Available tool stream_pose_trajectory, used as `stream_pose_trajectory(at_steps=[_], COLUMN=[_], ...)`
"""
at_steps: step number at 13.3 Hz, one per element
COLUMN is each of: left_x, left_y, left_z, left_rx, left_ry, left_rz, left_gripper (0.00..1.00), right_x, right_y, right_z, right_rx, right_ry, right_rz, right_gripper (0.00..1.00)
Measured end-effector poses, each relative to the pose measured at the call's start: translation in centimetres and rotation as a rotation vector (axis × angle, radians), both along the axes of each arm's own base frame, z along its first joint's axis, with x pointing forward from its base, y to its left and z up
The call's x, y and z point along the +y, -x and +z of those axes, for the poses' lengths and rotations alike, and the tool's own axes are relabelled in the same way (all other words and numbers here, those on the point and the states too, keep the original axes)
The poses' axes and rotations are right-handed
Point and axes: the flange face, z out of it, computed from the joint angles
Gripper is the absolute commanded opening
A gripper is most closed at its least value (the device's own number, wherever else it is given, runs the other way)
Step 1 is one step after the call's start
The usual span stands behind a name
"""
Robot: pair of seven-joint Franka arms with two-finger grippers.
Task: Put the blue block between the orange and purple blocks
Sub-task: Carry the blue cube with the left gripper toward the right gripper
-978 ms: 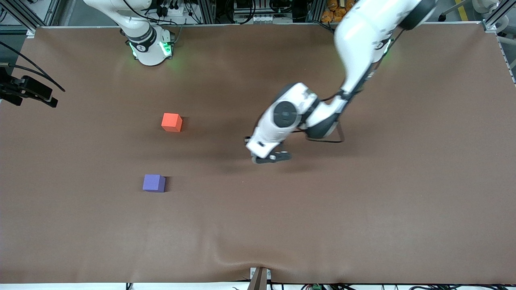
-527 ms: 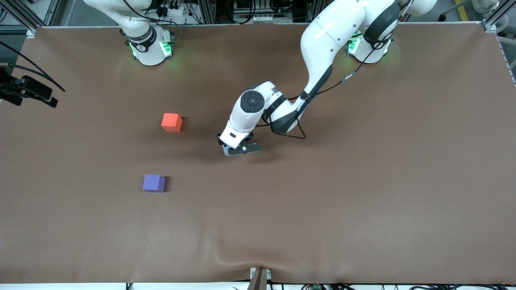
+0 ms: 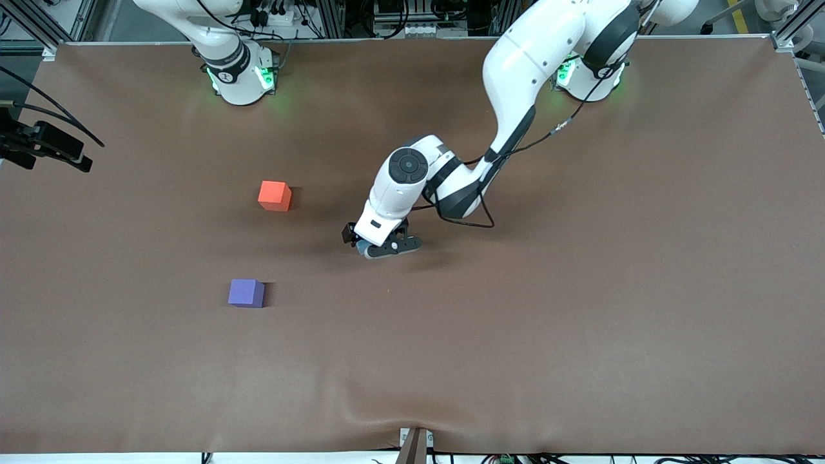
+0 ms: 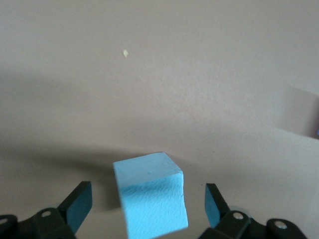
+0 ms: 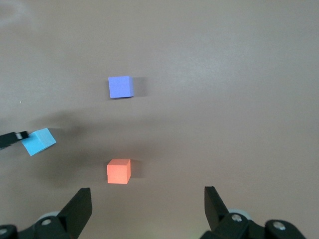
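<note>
Left arm:
- Reaches out from the base at its own end of the table, upper link slanting down to the elbow.
- Bends there and turns the forearm down and toward the orange block.
- Wrist tipped steeply, left gripper low over the tabletop, well off the orange block toward the left arm's end.
- Jaws spread wide. Both fingers stand clear of the blue block, with a gap on each side in the left wrist view.

Blue block:
- Sits between those spread fingers, untouched by either, and looks tilted with one corner turned up.
- Cannot tell whether flat on the table or not.
- Lies well apart from the orange block, toward the left arm's end, not in the gap between the two other cubes.

Purple block:
- Flat on the table, nearer the front camera than the orange block and slightly toward the right arm's end.
- Open tabletop between the two.

Right arm:
- Waits, only its base end and gripper visible in the front view.
- Right gripper held high over the orange block, jaws apart and empty, looking down on all three cubes.
</note>
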Motion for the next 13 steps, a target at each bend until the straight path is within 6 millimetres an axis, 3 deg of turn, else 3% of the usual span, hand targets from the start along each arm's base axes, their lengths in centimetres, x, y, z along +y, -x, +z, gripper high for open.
stream_pose_trajectory(at_steps=[1, 3, 5, 6, 8, 10, 13], left_x=[1.0, 4.8, 10.9, 14.0, 20.8, 27.5, 37.3], left_y=[-1.0, -2.6, -3.2, -3.5, -4.4, -5.6, -7.0], left_z=[3.3, 12.1, 20.1, 23.1, 26.7, 28.4, 32.5], left_rx=[-0.003, 0.013, 0.061, 0.075, 0.124, 0.184, 0.191], left_ry=[-0.011, -0.06, -0.144, -0.173, -0.232, -0.27, -0.277], left_rz=[-0.013, -0.013, -0.021, -0.033, -0.069, -0.066, 0.0], left_gripper=[1.0, 1.0, 1.0, 1.0, 1.0, 1.0, 1.0], right_x=[0.0, 0.3, 1.9, 3.8, 8.9, 13.7, 22.0], right_y=[-0.1, -0.9, -3.1, -4.5, -7.0, -8.9, -9.8], right_z=[-0.1, -1.7, -5.8, -8.3, -13.1, -17.2, -22.8], right_rx=[-0.002, 0.027, 0.086, 0.105, 0.119, 0.095, 0.072], right_ry=[0.0, -0.005, -0.028, -0.06, -0.141, -0.164, -0.16], right_rz=[0.0, 0.02, 0.069, 0.096, 0.15, 0.197, 0.232], right_gripper=[1.0, 1.0, 1.0, 1.0, 1.0, 1.0, 1.0])
